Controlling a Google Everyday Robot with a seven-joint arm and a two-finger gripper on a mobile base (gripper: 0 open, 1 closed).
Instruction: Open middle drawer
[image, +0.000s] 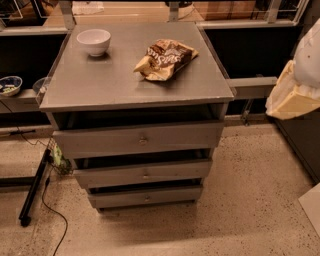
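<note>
A grey cabinet (135, 85) stands in the centre with three flat-fronted drawers stacked under its top. The middle drawer (142, 173) is the second front down, with a small round metal knob (145, 175) at its centre. It sits nearly flush with the fronts above and below, with a dark gap over it. My gripper (294, 95) shows as a white and cream shape at the right edge, about level with the cabinet top. It is well to the right of the drawers and touches nothing.
A white bowl (93, 41) and a brown snack bag (165, 59) lie on the cabinet top. The top drawer (139, 140) and bottom drawer (146, 197) flank the middle one. A black cable and bar (35, 187) lie on the speckled floor at left. Dark shelving runs behind.
</note>
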